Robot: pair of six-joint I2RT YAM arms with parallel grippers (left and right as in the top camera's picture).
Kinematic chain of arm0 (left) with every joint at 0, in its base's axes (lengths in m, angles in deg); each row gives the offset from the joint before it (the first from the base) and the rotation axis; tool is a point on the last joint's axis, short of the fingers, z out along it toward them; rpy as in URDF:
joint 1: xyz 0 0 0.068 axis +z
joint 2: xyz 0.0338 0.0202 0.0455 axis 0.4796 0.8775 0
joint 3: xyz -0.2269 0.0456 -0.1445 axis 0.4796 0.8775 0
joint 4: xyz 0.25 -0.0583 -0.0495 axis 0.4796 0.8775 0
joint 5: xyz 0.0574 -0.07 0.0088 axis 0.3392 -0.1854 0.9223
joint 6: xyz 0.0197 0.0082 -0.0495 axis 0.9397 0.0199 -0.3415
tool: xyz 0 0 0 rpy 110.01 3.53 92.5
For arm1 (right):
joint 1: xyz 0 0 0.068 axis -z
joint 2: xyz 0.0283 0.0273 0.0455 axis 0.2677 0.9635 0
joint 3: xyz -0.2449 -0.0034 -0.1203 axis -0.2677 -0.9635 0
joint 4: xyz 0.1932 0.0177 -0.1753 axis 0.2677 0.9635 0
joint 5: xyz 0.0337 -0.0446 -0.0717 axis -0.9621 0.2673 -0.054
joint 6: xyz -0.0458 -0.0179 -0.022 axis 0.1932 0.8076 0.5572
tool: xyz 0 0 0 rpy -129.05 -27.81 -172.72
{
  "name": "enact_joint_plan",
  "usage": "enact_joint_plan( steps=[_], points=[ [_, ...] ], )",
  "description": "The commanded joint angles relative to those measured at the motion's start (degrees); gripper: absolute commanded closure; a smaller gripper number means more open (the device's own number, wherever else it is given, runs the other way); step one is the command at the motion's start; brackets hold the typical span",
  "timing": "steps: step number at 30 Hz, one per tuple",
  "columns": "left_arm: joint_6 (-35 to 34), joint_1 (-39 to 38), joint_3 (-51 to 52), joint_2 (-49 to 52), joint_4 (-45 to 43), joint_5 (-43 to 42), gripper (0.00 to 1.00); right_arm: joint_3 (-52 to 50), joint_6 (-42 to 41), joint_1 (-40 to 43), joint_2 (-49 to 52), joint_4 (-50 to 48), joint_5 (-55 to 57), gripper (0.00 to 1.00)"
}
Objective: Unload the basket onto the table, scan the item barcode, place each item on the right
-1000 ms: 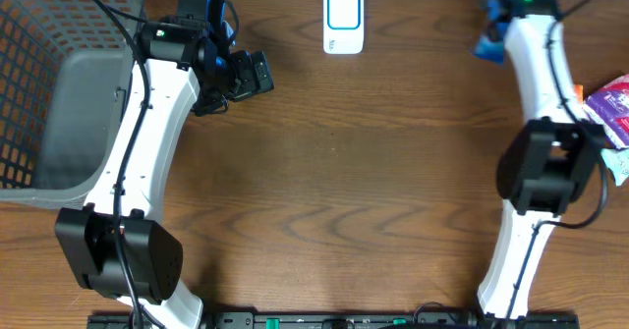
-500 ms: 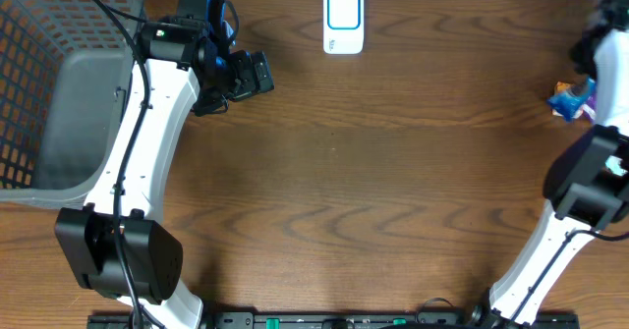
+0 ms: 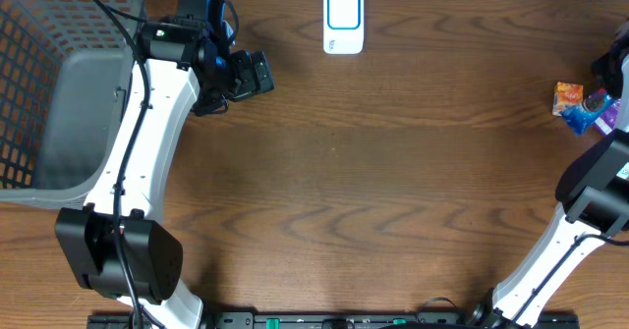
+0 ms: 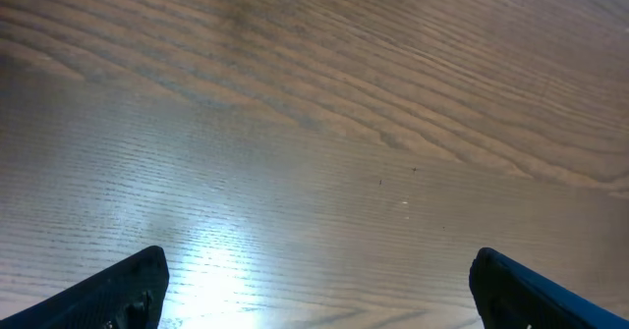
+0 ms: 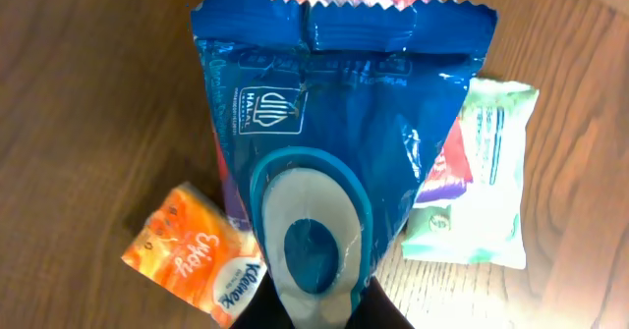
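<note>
Wooden bench (image 3: 393,172): right pincer (image 5: 314,314) clamped on blue packet (image 5: 334,152), held aloft, presumably to be put down with the other packs at the right; left pincer (image 4: 324,295) gaping, empty.

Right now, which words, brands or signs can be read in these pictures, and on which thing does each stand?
"Kleenex": orange tissue pack, white label.
"HALAL": crest on the blue pouch; the fine print beside it is too small.
Mint-green pack: print blurred.
White scanner: mark too small to read.
</note>
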Motion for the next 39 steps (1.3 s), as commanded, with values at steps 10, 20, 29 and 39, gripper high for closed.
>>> enact_joint_plan(
  steps=[10,20,29,39],
  points=[
    [0.55,0.20,-0.31,0.13,0.13,0.79,0.02,-1.99,-1.97,1.05,-4.07,0.87,0.57,0.60],
    [0.55,0.20,-0.31,0.13,0.13,0.79,0.02,-1.99,-4.72,0.83,-18.08,0.55,-4.87,0.45],
    [0.55,0.20,-0.31,0.13,0.11,0.79,0.02,-1.99,-0.68,-5.11,-33.00,7.58,-15.85,0.01],
    [0.55,0.20,-0.31,0.13,0.13,0.79,0.02,-2.01,3.50,-21.29,-45.55,23.10,-15.30,0.01]
  ],
)
